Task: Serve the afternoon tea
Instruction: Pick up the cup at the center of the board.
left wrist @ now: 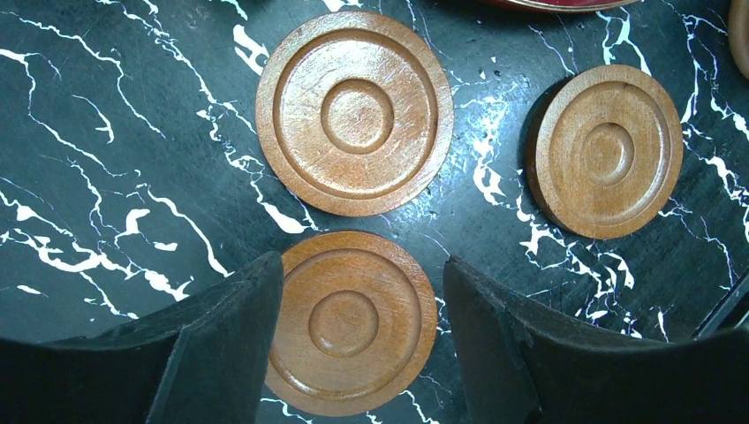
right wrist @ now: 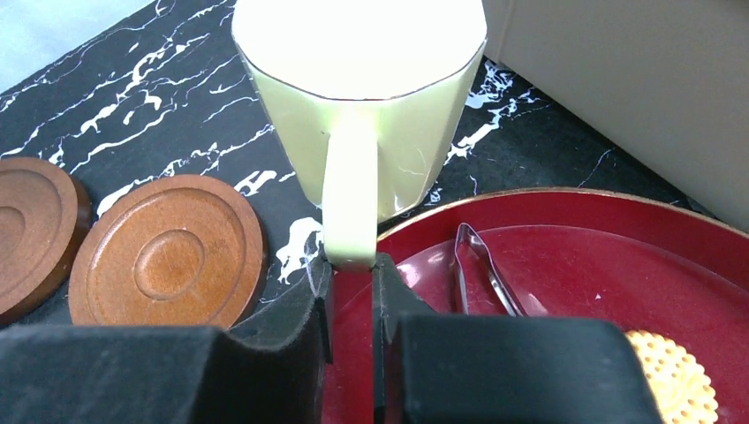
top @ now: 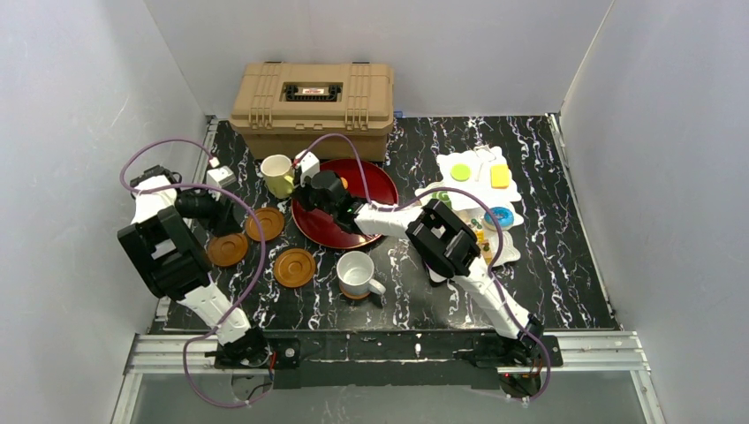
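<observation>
Top of pale-yellow mug (right wrist: 371,132) cut off by edge; stand (top: 480,187) partly hidden under right arm (top: 452,237)

This is a robotics lab test cell, not a home. Plain white panel walls (top: 79,106) box in the table (top: 548,291), closing it off beyond both tools and out to either side of them. The two arms are bolted to an aluminium rail (top: 389,349) well behind the left tool (left wrist: 362,265) and the right tool (right wrist: 351,287), and purple cables (top: 256,265) loop loosely along them. A tan plastic case (top: 312,106) stands just beyond the right tool. The food is props: toy cakes (top: 501,176) on a white stand (top: 480,187), off to that tool's right.
</observation>
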`<state>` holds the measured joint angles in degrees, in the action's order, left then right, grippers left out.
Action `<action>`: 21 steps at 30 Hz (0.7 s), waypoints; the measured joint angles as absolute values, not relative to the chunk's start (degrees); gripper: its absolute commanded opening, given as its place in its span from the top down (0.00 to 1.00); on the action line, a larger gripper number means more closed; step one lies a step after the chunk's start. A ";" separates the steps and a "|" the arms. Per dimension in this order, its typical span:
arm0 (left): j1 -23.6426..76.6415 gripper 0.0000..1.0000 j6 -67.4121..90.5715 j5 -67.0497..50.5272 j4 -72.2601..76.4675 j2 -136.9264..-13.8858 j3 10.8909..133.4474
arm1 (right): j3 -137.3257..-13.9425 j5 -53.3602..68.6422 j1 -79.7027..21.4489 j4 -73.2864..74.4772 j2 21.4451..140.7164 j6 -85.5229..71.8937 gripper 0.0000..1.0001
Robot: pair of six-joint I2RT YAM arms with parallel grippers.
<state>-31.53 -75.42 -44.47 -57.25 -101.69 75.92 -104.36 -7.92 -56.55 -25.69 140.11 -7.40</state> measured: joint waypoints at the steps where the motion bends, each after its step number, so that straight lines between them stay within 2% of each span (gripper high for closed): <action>1: -31.64 0.36 -75.44 -44.47 -57.28 -101.71 75.90 | -104.38 -7.94 -56.58 -25.91 140.11 -7.44 0.58; 2: -31.68 0.36 -75.46 -44.53 -57.32 -101.71 75.90 | -104.38 -7.92 -56.60 -25.98 140.11 -7.46 0.44; 6: -31.73 0.36 -75.94 -44.60 -57.36 -101.71 75.53 | -104.90 -7.73 -56.75 -27.27 140.11 -8.36 0.35; 9: -31.77 0.36 -76.47 -44.60 -57.47 -101.71 75.18 | -106.39 -7.73 -56.77 -28.05 140.16 -8.82 0.35; 13: -32.08 0.37 -76.95 -44.60 -57.47 -101.71 75.07 | -108.71 -7.68 -56.86 -28.73 140.64 -8.86 0.44; 21: -32.91 0.38 -77.32 -44.71 -57.47 -101.71 75.07 | -111.70 -7.51 -56.86 -27.57 143.31 -8.58 0.49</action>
